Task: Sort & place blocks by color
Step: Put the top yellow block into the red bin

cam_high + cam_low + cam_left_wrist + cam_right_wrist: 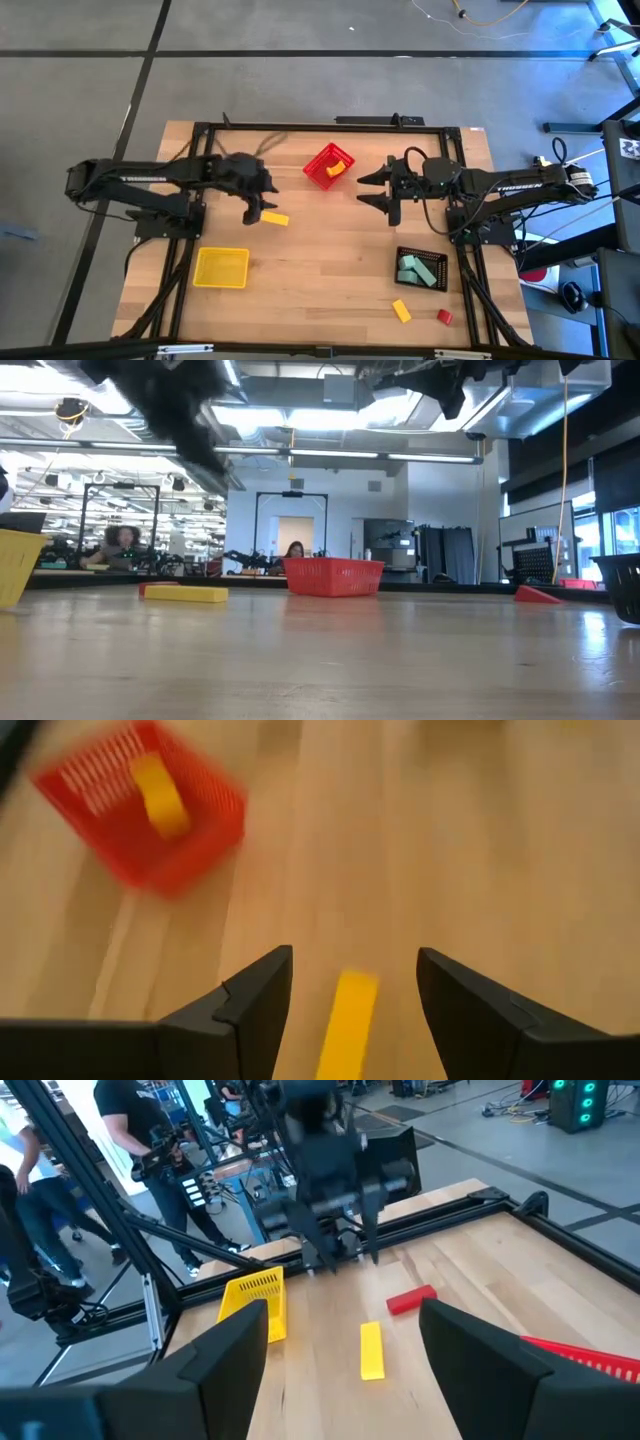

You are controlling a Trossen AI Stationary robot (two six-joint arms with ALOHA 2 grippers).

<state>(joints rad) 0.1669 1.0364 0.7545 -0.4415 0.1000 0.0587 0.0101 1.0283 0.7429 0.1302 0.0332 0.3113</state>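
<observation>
The left gripper (350, 982) hovers with its fingers spread and empty above a long flat yellow block (347, 1025) lying on the wooden table (320, 270), between the fingertips. The right gripper (385, 187), also open, waits beside the red mesh bin (329, 165).

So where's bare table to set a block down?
Open wood lies between the yellow bin and black bin, below the red bin. It's crowded by the left gripper over the yellow block.
</observation>
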